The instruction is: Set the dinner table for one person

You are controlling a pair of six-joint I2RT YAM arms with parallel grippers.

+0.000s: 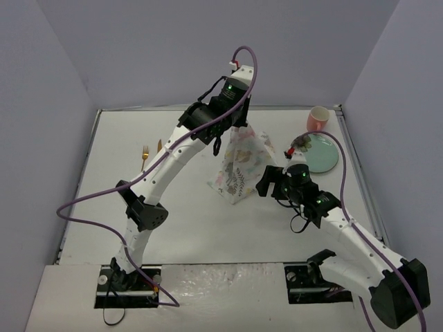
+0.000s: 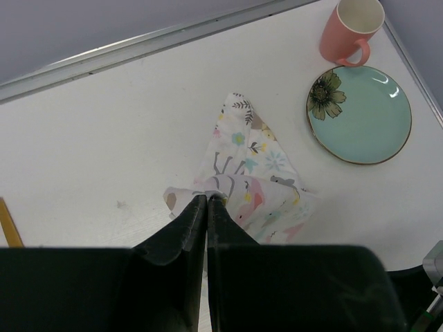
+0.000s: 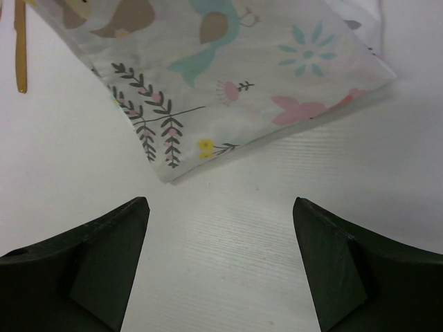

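The floral-printed white placemat (image 1: 239, 169) hangs like a tent over the middle of the white dinner table (image 1: 180, 221). Its lower edge rests on the tabletop. My left gripper (image 1: 239, 129) is shut on its raised top corner; in the left wrist view the gripper (image 2: 208, 198) pinches the cloth (image 2: 256, 173). My right gripper (image 1: 266, 183) is open and empty, low beside the placemat's right edge. In the right wrist view the gripper (image 3: 220, 207) is just short of the cloth's edge (image 3: 228, 69), not touching it.
A teal plate with a flower print (image 1: 322, 153) (image 2: 360, 114) and a pink mug (image 1: 318, 119) (image 2: 349, 31) sit at the back right. A gold fork (image 1: 145, 156) and knife (image 1: 159, 145) lie at the left. Grey walls enclose the table.
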